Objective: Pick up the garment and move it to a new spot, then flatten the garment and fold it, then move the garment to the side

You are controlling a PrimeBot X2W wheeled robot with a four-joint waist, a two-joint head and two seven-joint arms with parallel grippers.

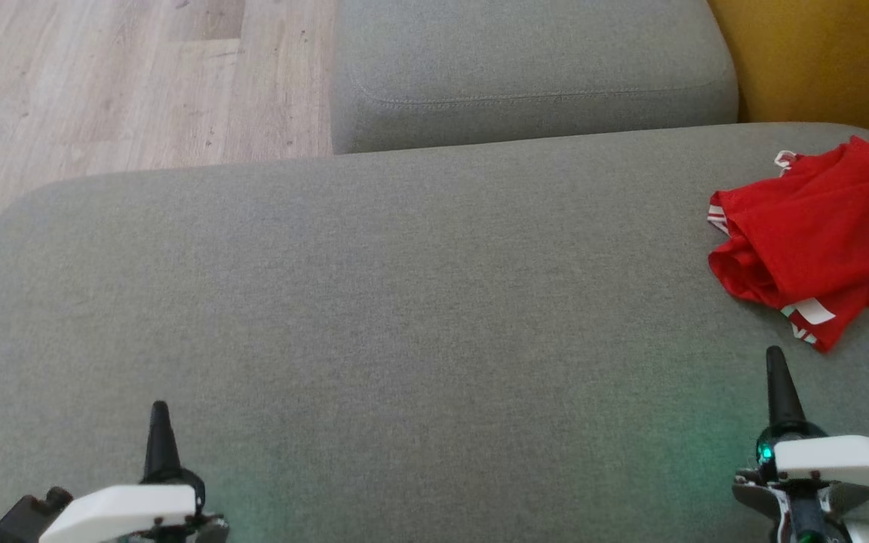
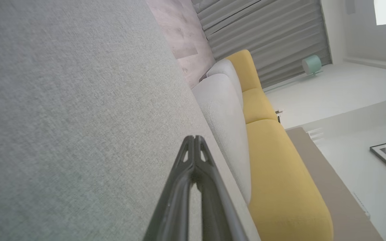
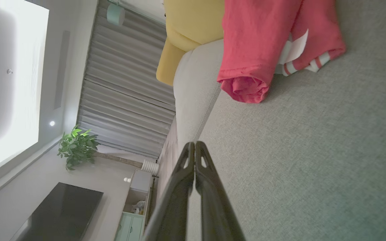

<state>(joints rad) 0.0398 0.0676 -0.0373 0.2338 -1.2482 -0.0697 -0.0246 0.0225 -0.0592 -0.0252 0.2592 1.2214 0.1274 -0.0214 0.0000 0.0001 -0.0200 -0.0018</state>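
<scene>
The garment point(image 1: 819, 234) is red with white striped trim and lies crumpled at the far right of a grey sofa seat point(image 1: 404, 302). In the right wrist view the garment point(image 3: 260, 43) is bunched at the top, ahead of the fingers. My right gripper point(image 1: 775, 354) hovers over the seat just short of the garment's near edge, shut and empty, and in its own wrist view the right gripper point(image 3: 194, 144) has its tips together. My left gripper point(image 1: 159, 409) is low over the seat's front left, shut with nothing in it. Its tips also touch where the left gripper point(image 2: 194, 139) rises in its wrist view.
A second grey cushion point(image 1: 532, 75) lies beyond the seat. A yellow sofa part point(image 1: 827, 53) stands at the back right. Wooden floor point(image 1: 102, 83) runs off to the back left, past the seat's rounded edge. Bare grey fabric stretches between the two grippers.
</scene>
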